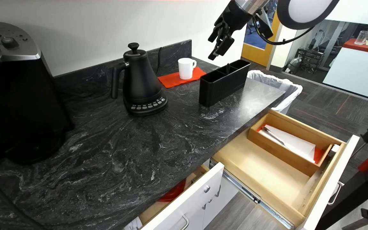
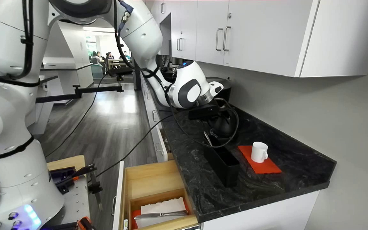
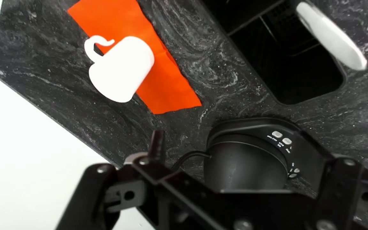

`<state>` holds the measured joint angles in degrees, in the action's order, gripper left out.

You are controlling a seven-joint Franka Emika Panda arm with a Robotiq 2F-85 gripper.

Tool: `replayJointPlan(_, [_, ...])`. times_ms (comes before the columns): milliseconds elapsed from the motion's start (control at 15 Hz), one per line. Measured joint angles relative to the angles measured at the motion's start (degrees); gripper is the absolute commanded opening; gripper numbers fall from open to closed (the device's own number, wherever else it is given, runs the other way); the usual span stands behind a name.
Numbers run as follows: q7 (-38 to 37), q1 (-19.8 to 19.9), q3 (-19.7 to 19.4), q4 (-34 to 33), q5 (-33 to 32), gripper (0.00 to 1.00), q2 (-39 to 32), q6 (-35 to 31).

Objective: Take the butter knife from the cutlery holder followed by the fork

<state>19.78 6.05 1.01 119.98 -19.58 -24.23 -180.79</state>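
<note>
"Why are the jaws spread wide, unladen?"

"Presumably so the utensil (image 3: 332, 36) in the cutlery holder (image 1: 225, 85), likely the fork, can be gripped; the knife (image 2: 161, 215) is laid in the drawer (image 1: 265, 159)."

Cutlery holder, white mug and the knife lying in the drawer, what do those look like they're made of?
The cutlery holder looks like matte black plastic, judging by its dull, evenly dark walls, though coated metal is possible. The white mug seems ceramic: smooth, plain white, but plastic could look the same. The knife looks metallic, probably polished stainless steel, from its silvery shine.
</note>
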Motion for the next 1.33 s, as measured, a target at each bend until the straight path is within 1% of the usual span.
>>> replayJointPlan(400, [-6.4,-3.7,-1.9,0.3,1.9,1.0,4.6,14.4])
replayJointPlan(600, [-7.9,-4.3,-2.0,0.4,2.7,1.0,5.0,19.3])
replayJointPlan(1267, [-8.1,-4.5,-2.0,1.6,2.9,1.0,4.4,23.5])
replayJointPlan(1333, [-8.1,-4.5,-2.0,1.6,2.9,0.75,4.4,23.8])
